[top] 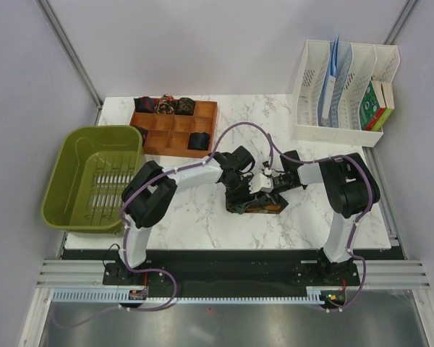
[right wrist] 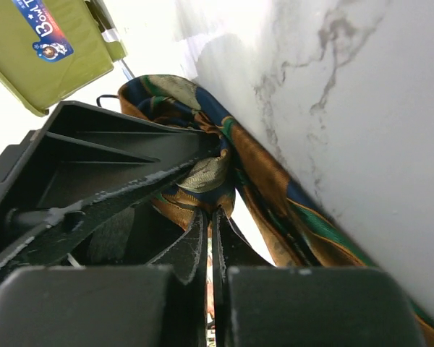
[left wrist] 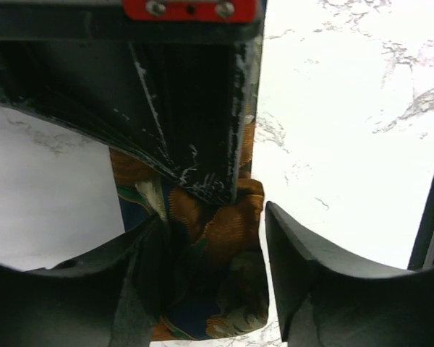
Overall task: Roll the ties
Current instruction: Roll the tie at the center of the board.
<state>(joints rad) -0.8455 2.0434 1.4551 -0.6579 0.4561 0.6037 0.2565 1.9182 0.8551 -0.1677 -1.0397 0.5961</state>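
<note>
Centre of the marble table (top: pixel 195 217): my right claw (right wrist: pixel 211 215) clamps together on the orange-green patterned tie (left wrist: pixel 224 231); my left claw (left wrist: pixel 211 238) stands apart, straddling that fabric.

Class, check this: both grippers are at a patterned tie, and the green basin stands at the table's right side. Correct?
No: the top view shows the green basin at the left side. Left gripper and right gripper are at the patterned tie.
</note>
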